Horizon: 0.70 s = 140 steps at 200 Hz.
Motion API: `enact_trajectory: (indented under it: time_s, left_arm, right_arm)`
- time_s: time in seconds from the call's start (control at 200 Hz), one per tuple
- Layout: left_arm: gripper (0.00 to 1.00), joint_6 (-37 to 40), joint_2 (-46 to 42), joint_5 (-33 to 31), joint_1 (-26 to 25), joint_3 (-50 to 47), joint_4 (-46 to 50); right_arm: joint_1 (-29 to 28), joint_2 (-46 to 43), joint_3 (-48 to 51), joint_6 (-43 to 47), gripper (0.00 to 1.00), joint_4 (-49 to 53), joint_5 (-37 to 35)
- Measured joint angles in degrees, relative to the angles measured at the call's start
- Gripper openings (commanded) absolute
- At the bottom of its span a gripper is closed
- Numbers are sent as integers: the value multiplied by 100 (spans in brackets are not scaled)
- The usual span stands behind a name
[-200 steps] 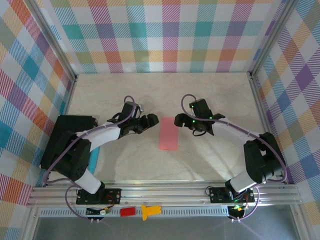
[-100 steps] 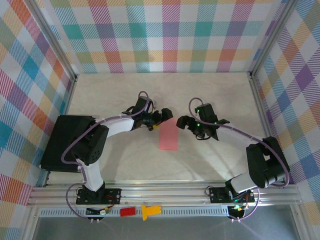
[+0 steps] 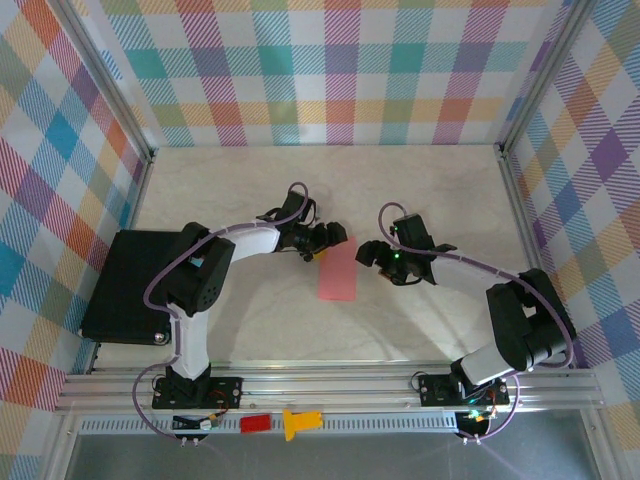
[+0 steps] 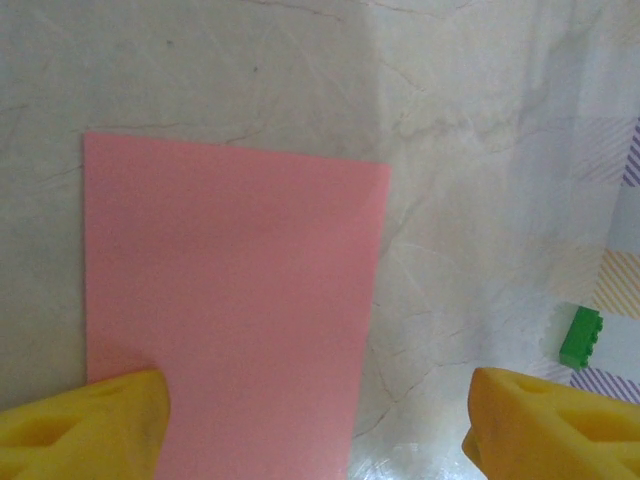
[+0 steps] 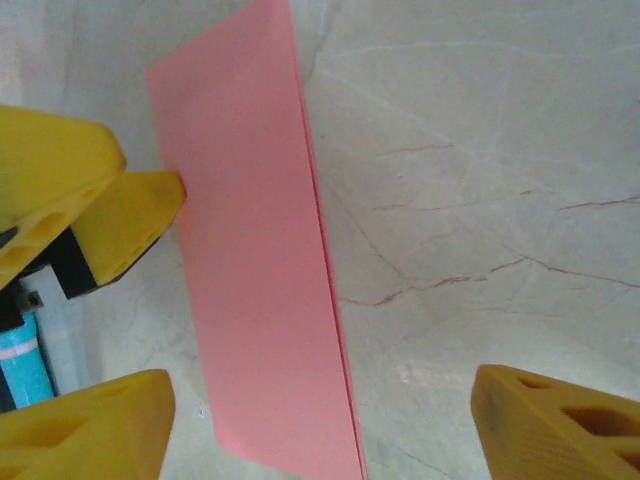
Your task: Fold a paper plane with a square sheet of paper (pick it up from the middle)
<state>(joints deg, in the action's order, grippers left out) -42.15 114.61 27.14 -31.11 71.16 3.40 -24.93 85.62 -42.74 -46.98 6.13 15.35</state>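
The salmon-pink sheet of paper (image 3: 338, 270) lies flat at mid-table, folded into a narrow two-layer rectangle (image 5: 250, 270). No paper plane is in view. My left gripper (image 3: 332, 240) is open at the paper's far left corner. In the left wrist view one yellow fingertip (image 4: 95, 420) rests over the pink paper (image 4: 230, 300) and the other sits on bare table, so the left gripper (image 4: 315, 430) straddles the paper's edge. My right gripper (image 3: 368, 250) is open just right of the paper's far end. In the right wrist view the right gripper (image 5: 320, 425) spans the doubled edge. Neither holds anything.
A black box (image 3: 130, 285) sits at the table's left. A red block (image 3: 255, 423) and a yellow piece (image 3: 298, 423) lie on the front rail. A small green brick (image 4: 580, 337) lies by the checked wall. Bare marble table (image 3: 430, 190) surrounds the paper.
Both grippers have closed in on the paper's far end. The left arm stretched rightward to its corner; the right came down and toward the front. The paper has not moved.
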Motion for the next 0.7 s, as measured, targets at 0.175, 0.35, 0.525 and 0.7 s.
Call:
enact_trajectory:
  time_s: [0.175, 0.35, 0.525, 0.7]
  left_arm:
    - [65, -31, 20, -140, 0, 0, 140]
    - [63, -118, 31, -315, 0, 0, 203]
    - [62, -199, 31, -385, 0, 4, 229]
    - [62, -232, 52, -407, 0, 35, 258]
  right_arm:
    - [-2, 9, 42, -208, 60, -72, 455]
    - [-59, 140, 96, -413, 46, -79, 791]
    - [-227, 201, 205, -577, 40, -74, 1043]
    - [-334, 203, 302, -623, 37, -57, 1207]
